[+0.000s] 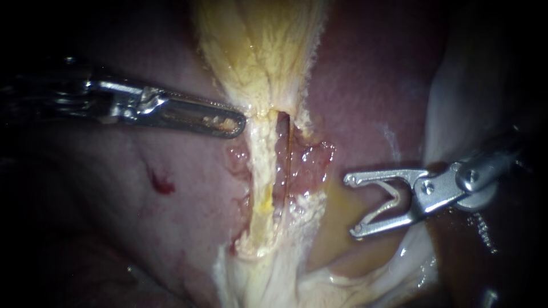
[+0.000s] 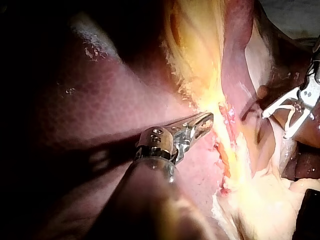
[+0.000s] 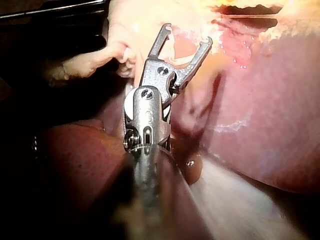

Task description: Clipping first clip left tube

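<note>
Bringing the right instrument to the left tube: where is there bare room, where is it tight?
Bare liver lies between the right instrument and the tubes, and more below the left instrument. It is tight at the tubes' top, where the left instrument's tip sits by the gallbladder.

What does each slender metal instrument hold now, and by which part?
The right instrument has open, empty jaws; the left instrument has jaws shut on the edge of the pale yellow tube.
</note>
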`<state>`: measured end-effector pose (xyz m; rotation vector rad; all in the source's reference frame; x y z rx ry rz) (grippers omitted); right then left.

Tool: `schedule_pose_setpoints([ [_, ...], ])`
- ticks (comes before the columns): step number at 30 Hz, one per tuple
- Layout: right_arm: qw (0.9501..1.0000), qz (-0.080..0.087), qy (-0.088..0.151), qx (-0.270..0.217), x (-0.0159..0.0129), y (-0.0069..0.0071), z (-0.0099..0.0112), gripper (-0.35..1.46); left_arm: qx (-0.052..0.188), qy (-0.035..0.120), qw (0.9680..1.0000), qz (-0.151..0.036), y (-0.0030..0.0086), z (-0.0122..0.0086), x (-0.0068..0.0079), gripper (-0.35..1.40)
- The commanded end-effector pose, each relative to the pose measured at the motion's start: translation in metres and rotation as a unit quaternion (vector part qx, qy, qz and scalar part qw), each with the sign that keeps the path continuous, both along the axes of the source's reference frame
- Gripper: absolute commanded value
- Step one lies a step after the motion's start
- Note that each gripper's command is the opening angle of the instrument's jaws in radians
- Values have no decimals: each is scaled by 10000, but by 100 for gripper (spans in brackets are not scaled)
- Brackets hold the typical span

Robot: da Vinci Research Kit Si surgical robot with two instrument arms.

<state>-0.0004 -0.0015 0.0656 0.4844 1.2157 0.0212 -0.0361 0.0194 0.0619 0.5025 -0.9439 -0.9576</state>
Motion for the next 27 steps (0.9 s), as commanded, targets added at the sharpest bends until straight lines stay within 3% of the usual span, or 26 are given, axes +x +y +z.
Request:
schedule_pose_setpoints([
  [1,10000,-2,2,-1,0,0,0,50,1,-4,10000,2,0,-1,1,-35],
  [9,10000,15,-19,52,0,1,0,50,56,-52,10000,48,7,-18,17,-35],
  [15,10000,14,-18,52,0,1,0,50,59,-41,10000,-50,21,-43,35,-35],
  [22,10000,14,-17,54,-1,1,0,50,28,-31,9999,-120,23,-58,65,-35],
  [27,10000,13,-17,55,-1,1,0,50,22,-49,9998,-169,28,-63,73,-35],
])
